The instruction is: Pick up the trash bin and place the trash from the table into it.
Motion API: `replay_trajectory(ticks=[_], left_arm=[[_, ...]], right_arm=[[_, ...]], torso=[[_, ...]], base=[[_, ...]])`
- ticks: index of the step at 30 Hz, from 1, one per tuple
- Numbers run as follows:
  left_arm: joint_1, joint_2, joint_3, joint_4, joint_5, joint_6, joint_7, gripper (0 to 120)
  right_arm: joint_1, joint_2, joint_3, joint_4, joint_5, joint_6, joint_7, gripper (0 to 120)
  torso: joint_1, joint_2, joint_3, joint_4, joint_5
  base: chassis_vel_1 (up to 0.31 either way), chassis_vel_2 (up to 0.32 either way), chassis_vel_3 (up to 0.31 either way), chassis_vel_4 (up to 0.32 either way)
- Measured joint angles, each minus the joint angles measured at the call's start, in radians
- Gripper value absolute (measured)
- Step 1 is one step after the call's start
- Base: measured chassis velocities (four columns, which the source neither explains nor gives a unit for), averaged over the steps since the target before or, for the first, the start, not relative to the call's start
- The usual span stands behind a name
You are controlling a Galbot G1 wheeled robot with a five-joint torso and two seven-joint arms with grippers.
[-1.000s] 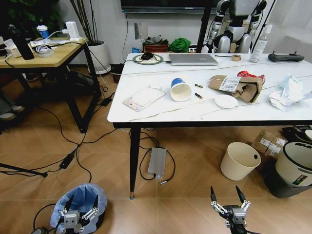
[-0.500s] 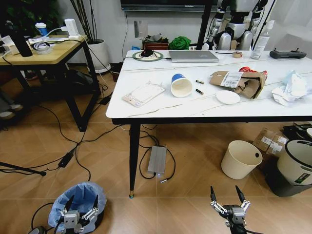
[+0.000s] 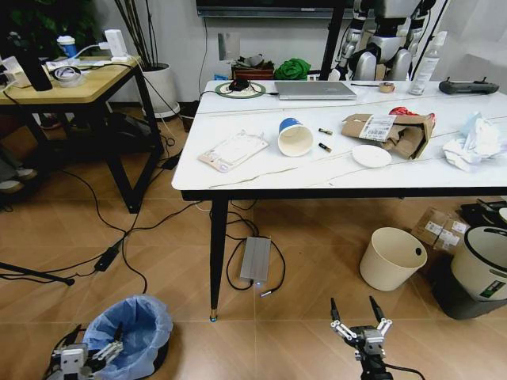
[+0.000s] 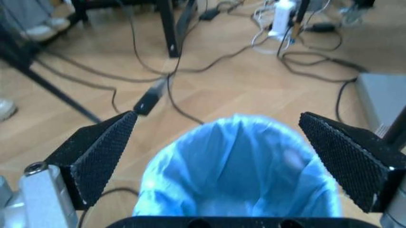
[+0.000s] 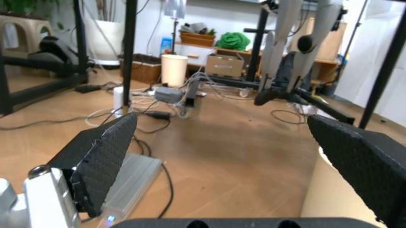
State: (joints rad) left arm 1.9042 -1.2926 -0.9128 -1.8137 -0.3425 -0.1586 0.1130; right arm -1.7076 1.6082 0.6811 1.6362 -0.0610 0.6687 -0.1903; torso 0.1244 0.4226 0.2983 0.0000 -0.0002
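Trash bin (image 3: 127,334) w/ blue bag liner sits on the floor, off the surface's (image 3: 261,179) front-left corner; left tool (image 3: 85,356) is low beside it, fingers spread wide w/ the bin's mouth between them (wrist view) and not touching. Right tool (image 3: 358,327) hangs wide open over bare floor near the cream bucket (image 3: 390,259). Trash on the surface: paper cup (image 3: 294,138), brown paper bag, white lid (image 3: 371,156), tissues (image 3: 474,142).

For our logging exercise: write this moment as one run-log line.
left end effector: open at trash bin | right end effector: open, moving near floor | trash: on table
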Motion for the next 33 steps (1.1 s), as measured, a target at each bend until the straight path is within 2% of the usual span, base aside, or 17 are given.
replay_trajectory(ticks=[10,15,16,22,33], left_arm=[[-0.079,0.031,-0.052,0.129,-0.007,0.097,0.019,100],[-0.160,0.035,-0.059,0.211,0.003,0.132,0.022,100],[-0.191,0.036,-0.060,0.231,0.001,0.168,0.022,100],[-0.232,0.043,-0.044,0.265,0.011,0.244,0.022,100],[-0.309,0.043,-0.021,0.394,0.047,0.263,0.018,100]], right_arm=[[0.014,0.000,-0.022,-0.036,-0.023,0.019,0.002,100],[0.010,0.000,-0.025,-0.038,-0.024,0.019,0.002,100],[0.006,0.000,-0.025,-0.038,-0.024,0.019,0.002,100],[-0.001,0.000,-0.026,-0.038,-0.024,0.019,0.002,100],[-0.009,0.000,-0.035,-0.042,-0.037,0.018,0.003,100]], torso=[[0.001,0.003,0.002,0.0001,0.0001],[0.002,0.004,0.003,0.0000,0.0000],[0.002,0.005,0.003,-0.0002,-0.0001],[0.002,0.006,0.004,-0.0001,0.0001],[0.002,0.007,0.004,0.0000,0.0001]], base=[[0.000,0.000,0.000,0.000],[0.000,0.000,0.000,0.000],[0.000,0.000,0.000,0.000],[0.000,0.000,0.000,0.000],[0.000,0.000,0.000,0.000]])
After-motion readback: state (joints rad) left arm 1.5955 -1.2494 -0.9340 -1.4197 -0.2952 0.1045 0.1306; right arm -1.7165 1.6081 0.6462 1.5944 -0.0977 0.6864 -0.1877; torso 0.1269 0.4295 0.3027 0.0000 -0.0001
